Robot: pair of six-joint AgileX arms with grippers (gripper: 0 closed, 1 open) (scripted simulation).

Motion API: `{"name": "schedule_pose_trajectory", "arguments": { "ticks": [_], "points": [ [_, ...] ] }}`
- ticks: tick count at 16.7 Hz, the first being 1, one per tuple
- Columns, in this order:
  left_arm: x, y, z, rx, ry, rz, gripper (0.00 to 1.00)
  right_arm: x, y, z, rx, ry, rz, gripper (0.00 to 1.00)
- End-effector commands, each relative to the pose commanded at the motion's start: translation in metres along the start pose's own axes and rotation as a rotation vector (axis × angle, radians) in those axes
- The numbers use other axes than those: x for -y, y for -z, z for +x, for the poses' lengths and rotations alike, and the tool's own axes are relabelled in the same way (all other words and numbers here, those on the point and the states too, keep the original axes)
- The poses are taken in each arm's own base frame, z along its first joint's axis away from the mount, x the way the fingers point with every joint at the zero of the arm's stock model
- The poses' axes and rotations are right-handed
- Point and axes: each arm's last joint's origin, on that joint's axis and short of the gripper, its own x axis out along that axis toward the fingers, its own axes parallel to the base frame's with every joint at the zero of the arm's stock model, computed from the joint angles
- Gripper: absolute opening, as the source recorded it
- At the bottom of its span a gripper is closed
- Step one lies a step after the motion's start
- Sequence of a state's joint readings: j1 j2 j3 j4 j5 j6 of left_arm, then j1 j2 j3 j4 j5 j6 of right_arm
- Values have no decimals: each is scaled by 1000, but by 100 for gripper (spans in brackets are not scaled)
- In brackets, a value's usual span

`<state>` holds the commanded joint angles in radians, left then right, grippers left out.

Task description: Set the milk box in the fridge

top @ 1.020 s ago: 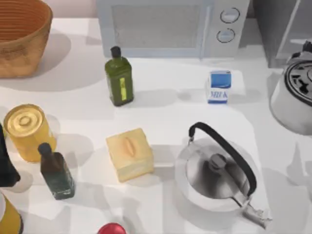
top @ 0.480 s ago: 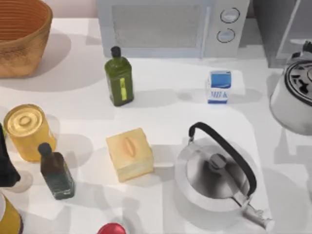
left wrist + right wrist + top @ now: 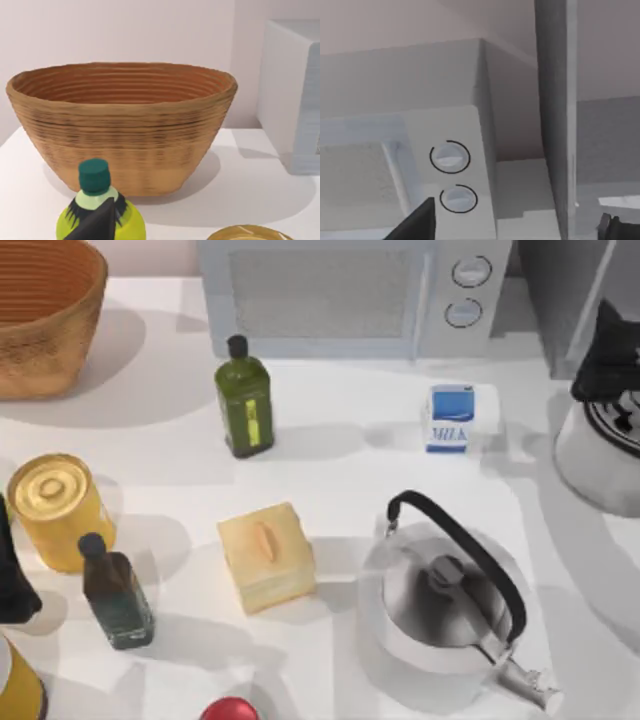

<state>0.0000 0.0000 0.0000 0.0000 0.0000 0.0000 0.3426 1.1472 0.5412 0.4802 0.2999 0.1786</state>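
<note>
1. Milk box (image 3: 450, 418) stands upright on the surface (image 3: 340, 480), just in front of the microwave's (image 3: 350, 295) dials, untouched, so a side grasp is open.
2. Fridge (image 3: 575, 300) sits right of the microwave, door edge ajar.
3. Right gripper (image 3: 610, 360) hangs right of the microwave, facing the fridge; its jaws' state I cannot tell.
4. Left gripper (image 3: 15, 575) idles far left of the microwave, jaws unreadable.
5. Since earlier, the right gripper has risen further into view.

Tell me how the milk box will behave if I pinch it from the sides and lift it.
The milk box looks like a small, flat-sided carton, so the fingers should seat squarely. It's probably light. Standing upright on a narrow base, it could tip if nudged high.
</note>
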Motion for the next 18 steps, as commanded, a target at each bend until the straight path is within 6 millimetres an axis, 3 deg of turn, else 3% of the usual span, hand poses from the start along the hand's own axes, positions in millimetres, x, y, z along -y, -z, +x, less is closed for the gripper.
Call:
{"name": "schedule_pose_trajectory", "arguments": {
  "ticks": [2,5,10,13,18],
  "points": [
    [0,0,0,0,0,0,100,-25,32,39,-107,-2,-28,100],
    [0,0,0,0,0,0,100,-56,86,81,-220,16,-76,100],
    [0,0,0,0,0,0,100,-89,151,113,-265,60,-107,100],
    [0,0,0,0,0,0,100,-95,170,116,-278,74,-113,100],
    [0,0,0,0,0,0,100,-95,165,118,-265,77,-103,100]
  ]
}}
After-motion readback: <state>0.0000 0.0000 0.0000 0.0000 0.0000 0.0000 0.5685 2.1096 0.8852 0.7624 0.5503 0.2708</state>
